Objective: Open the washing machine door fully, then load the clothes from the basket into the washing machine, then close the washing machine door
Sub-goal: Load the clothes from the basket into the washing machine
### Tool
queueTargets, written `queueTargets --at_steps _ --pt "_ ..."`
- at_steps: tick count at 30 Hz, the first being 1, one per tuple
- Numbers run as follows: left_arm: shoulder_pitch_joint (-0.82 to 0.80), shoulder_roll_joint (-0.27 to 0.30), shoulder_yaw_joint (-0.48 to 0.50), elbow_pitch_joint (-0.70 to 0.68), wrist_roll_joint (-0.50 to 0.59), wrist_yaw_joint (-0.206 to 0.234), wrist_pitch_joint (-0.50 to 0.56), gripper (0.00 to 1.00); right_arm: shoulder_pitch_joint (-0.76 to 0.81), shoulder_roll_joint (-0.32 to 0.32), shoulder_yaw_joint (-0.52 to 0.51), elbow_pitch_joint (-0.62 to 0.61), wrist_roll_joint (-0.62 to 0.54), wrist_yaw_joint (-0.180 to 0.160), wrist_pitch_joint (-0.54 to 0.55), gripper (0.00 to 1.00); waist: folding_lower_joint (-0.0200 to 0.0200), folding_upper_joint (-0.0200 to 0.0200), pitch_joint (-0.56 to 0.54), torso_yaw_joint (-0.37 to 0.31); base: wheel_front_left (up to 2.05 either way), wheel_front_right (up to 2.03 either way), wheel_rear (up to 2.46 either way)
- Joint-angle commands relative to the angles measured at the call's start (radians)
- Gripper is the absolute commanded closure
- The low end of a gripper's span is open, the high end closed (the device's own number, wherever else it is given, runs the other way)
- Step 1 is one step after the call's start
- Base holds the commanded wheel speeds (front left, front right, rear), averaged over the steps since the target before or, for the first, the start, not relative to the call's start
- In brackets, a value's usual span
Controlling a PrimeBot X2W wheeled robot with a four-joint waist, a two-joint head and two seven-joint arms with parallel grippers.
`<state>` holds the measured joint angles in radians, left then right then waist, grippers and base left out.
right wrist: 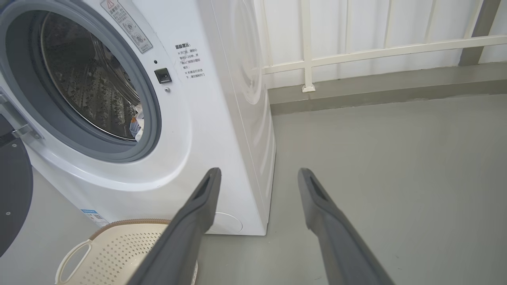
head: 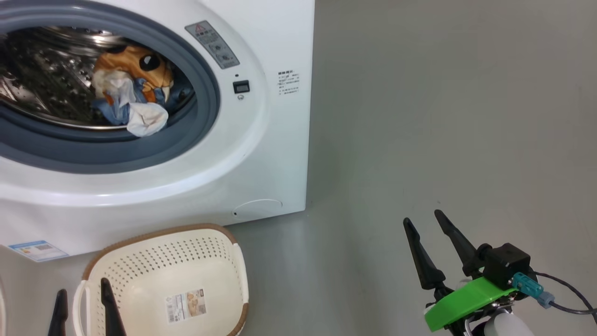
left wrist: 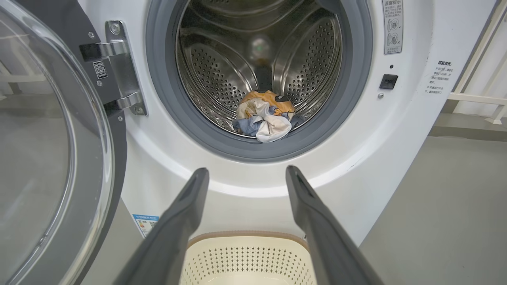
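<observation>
Clothes sit inside the washing machine drum, at its front lip. Basket on the floor, against the machine's front bottom edge. Left tool spread, over the basket. Right tool spread, over floor past the machine's right corner. Left wrist view adds the washing machine door, swung open on its hinge. Right wrist view adds a white railing.

The right end effector has tapered black fingers, green bracket.
</observation>
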<state>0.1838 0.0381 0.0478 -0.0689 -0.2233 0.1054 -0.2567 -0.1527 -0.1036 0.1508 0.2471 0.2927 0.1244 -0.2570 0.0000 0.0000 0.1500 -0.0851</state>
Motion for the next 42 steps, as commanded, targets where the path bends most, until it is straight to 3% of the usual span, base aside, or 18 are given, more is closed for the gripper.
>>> queueTargets --at_steps 1,18,42 --pt "0.001 0.012 0.027 -0.028 -0.005 0.011 -0.005 0.0 0.011 0.0 0.019 -0.023 -0.01 0.006 -0.005 0.0 0.0 0.0 -0.019 0.001 0.0 0.0 0.0" --pt "0.074 0.012 -0.004 -0.047 -0.001 0.04 -0.005 0.0 0.043 0.002 0.003 -0.025 -0.021 0.006 -0.005 0.0 0.0 0.0 -0.085 0.012 0.0 0.0 0.0" --pt "0.121 0.012 -0.009 -0.052 -0.023 0.037 -0.005 0.0 0.062 0.006 -0.007 -0.031 -0.044 0.006 -0.005 0.0 0.0 0.0 -0.118 0.034 0.0 0.0 0.0"
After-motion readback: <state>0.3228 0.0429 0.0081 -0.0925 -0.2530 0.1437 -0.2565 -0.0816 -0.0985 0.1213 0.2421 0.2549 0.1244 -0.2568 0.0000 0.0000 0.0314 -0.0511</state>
